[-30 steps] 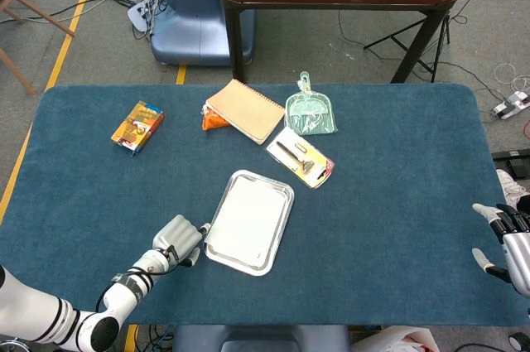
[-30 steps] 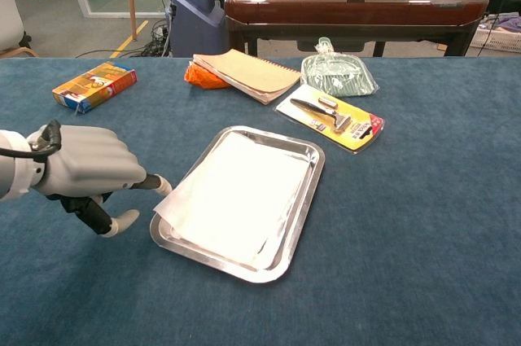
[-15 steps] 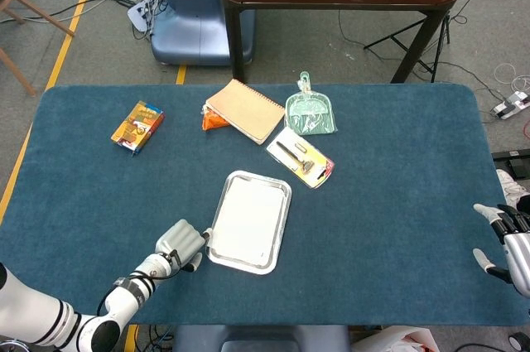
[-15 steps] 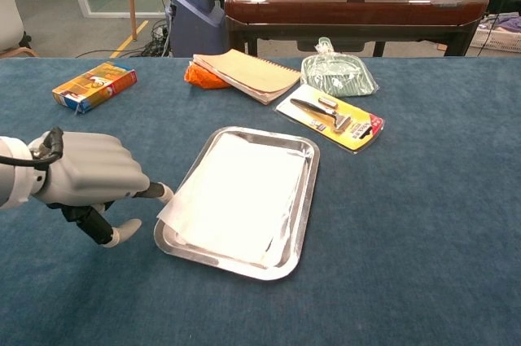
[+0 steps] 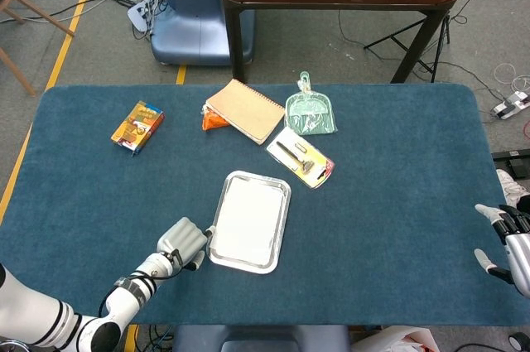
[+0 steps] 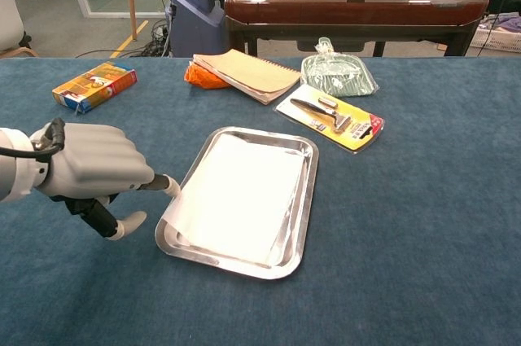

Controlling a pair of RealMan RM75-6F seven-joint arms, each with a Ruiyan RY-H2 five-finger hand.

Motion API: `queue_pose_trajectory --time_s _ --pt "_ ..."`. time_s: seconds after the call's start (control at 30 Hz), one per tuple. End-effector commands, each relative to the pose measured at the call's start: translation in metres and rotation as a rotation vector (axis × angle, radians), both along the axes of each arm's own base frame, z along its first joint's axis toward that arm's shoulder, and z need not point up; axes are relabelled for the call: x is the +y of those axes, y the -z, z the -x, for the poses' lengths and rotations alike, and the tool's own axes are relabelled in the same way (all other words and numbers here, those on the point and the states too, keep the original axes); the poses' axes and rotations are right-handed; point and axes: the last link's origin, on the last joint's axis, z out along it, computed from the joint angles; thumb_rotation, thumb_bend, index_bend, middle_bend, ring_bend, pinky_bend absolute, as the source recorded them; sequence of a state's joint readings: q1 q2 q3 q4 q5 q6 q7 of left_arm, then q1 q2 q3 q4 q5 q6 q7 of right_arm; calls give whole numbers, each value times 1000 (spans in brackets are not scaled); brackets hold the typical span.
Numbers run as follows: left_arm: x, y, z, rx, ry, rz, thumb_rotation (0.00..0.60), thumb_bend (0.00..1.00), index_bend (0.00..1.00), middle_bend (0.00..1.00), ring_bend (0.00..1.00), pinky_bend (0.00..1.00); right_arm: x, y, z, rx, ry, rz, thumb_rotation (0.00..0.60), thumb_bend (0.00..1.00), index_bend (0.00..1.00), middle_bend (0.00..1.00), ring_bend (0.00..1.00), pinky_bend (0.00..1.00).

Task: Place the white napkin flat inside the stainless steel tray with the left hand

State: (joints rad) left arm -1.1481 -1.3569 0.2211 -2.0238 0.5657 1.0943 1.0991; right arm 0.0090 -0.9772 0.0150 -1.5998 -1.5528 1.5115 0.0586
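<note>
The stainless steel tray (image 5: pixel 258 177) (image 6: pixel 308 193) lies near the table's front middle, its long side running away from me. The white napkin (image 5: pixel 247 219) (image 6: pixel 240 198) is spread flat inside it, with its near left corner lapping over the tray's left rim. My left hand (image 5: pixel 183 241) (image 6: pixel 88 170) sits just left of the tray, most fingers curled into a fist. One outstretched fingertip (image 6: pixel 165 184) touches the napkin's left edge at the rim. My right hand (image 5: pixel 506 246) hovers at the table's far right edge with fingers apart, holding nothing; the chest view does not show it.
Along the back of the table lie an orange-yellow box (image 5: pixel 137 126) (image 6: pixel 94 85), a brown spiral notebook (image 5: pixel 245 110) (image 6: pixel 246 74) over an orange packet (image 6: pixel 199 77), a green bagged dustpan (image 5: pixel 310 112) (image 6: pixel 338 74) and a yellow carded tool (image 5: pixel 301 158) (image 6: pixel 335 122).
The tray with the napkin has swung slightly in place, lying straighter now. The napkin sits further inside. My left hand stayed beside the left rim; the right hand has not moved.
</note>
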Motion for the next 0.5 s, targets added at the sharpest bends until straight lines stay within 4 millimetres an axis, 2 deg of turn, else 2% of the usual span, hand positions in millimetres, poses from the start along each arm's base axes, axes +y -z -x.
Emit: queue_pose_trajectory --time_s 0.03,0.5 --pt "-2 1 -1 5 8 9 179 522 121 1000 985 1000 0 0 0 0 1 0 600 273 210 253 140 221" --pt "-5 7 -4 8 20 24 178 522 121 1000 985 1000 2 -1 1 1 5 5 600 273 211 252 140 221"
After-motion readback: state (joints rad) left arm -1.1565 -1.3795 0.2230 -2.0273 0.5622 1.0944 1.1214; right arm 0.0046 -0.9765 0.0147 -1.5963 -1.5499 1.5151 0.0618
